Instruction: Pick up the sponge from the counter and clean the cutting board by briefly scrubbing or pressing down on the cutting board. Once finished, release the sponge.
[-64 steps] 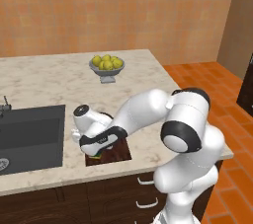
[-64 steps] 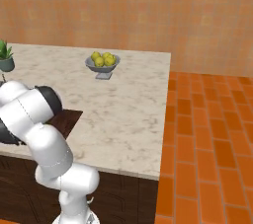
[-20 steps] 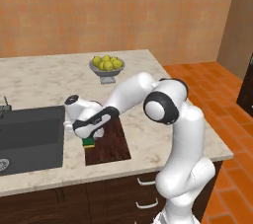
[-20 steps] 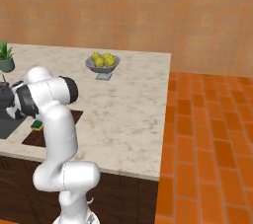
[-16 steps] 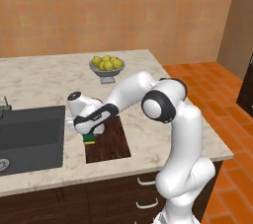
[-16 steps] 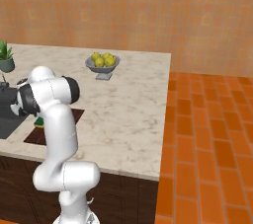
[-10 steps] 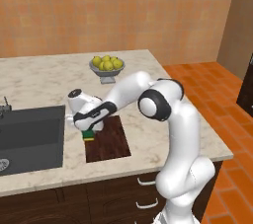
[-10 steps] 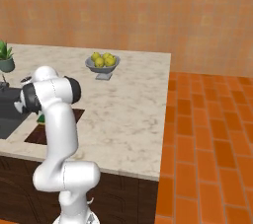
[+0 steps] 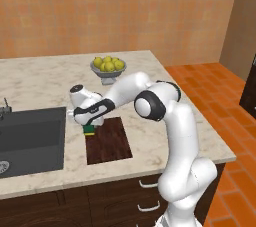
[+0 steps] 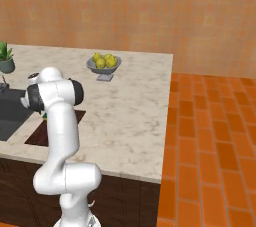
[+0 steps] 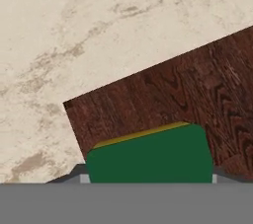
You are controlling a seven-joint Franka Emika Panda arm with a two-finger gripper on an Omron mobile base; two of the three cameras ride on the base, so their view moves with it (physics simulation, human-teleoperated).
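My gripper (image 9: 89, 125) is shut on the sponge (image 9: 89, 130), a small green-over-yellow block, and holds it down at the far left corner of the cutting board (image 9: 109, 142). That dark brown wood-grain board lies on the beige marbled counter (image 9: 45, 78), close to its front edge. In the hand view the sponge (image 11: 148, 158) sits between my fingertips with its green face toward the camera. Beyond it lie the cutting board (image 11: 192, 90) and the counter (image 11: 74, 30). In the right base view my arm covers most of the cutting board (image 10: 36, 134).
A dark grey sink (image 9: 30, 138) lies just left of the board, with a faucet (image 9: 5, 107) at its back. A grey bowl of lemons (image 9: 107, 66) stands behind the board. A potted plant (image 10: 5, 57) is at the far left. The counter ends to the right over orange floor tiles.
The gripper has slid the sponge a little way toward the back of the board, to its far left corner. The grip on the sponge has held.
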